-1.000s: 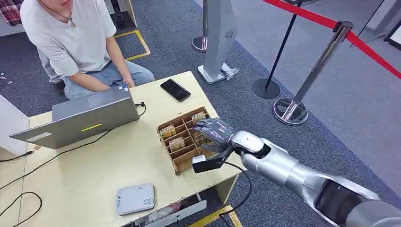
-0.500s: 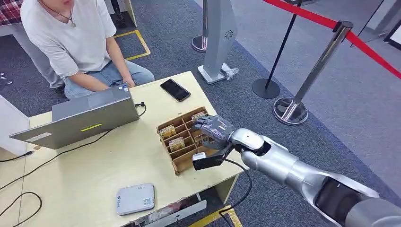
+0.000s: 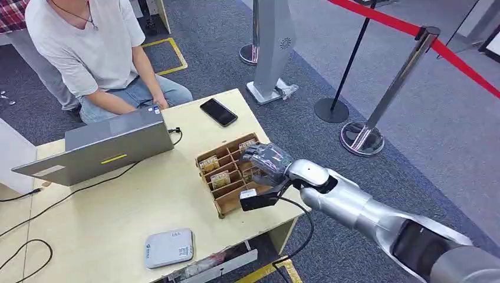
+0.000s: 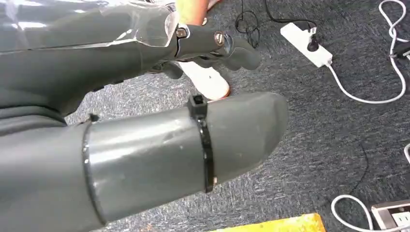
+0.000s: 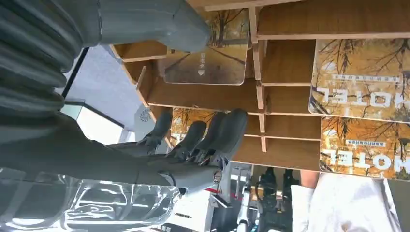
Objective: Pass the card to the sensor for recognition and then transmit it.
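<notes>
Your right hand is over the right side of the wooden card rack on the bench. In the right wrist view its thumb lies against the card standing in one slot, while the dark fingers reach out over the rack's slots. I cannot tell whether the card is truly pinched yet. Other cards stand in neighbouring slots, close by.

The risk, as I judge it, is in the lift. If the thumb only rests on the card, it will slip back into its slot or tip out. If the fingers catch on a wall, pulling up may drag or tilt the whole rack, which sits near the bench edge.

The sensor, the white box, lies well apart across the bench, so a weak grip could drop the card on the way.

Your left hand hangs over the carpet, holding nothing, fingers apart.
</notes>
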Motion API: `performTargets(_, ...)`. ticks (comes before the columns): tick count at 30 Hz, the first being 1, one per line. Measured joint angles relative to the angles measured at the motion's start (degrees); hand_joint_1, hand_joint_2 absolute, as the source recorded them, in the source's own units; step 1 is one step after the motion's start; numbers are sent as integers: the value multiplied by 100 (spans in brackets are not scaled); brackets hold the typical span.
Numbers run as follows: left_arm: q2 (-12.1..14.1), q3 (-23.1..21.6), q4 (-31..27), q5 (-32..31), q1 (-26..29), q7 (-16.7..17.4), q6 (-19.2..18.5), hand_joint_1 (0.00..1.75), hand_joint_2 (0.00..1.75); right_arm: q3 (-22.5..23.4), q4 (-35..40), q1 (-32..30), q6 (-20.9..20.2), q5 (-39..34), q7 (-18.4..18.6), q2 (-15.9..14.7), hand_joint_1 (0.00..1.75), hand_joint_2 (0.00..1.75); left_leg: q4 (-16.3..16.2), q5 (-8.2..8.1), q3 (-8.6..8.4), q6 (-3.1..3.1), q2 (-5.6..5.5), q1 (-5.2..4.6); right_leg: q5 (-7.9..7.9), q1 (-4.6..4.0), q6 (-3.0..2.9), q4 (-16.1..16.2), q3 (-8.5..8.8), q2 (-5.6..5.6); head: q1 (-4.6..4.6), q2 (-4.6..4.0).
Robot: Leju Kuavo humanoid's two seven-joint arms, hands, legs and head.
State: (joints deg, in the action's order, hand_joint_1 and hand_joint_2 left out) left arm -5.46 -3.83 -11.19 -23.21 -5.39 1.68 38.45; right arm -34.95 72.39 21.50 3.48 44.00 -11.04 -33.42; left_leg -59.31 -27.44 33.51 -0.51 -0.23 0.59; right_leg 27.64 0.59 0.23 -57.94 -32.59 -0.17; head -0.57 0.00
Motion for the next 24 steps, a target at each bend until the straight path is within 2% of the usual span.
performTargets(12, 7, 70, 0, -42, 2, -4, 0, 0, 0, -31, -31, -24, 135, -98, 79, -120, 84, 175, -1, 0, -1, 0, 0, 0, 0, 0, 0, 0, 0, 1, 0, 0)
performTargets(14, 9, 79, 0, -55, 1, -4, 0, 0, 0, -31, -15, -47, 157, -98, 94, -140, 79, 175, -1, 0, -2, 0, 0, 0, 0, 0, 0, 0, 0, 1, 0, 0)
performTargets(24, 33, 81, 0, -155, 0, 61, 0, 0, 0, -11, 94, -274, 195, -96, 188, -216, 80, 175, -1, 0, -1, 0, 0, 0, 0, 0, 0, 0, 0, 1, 0, 0)
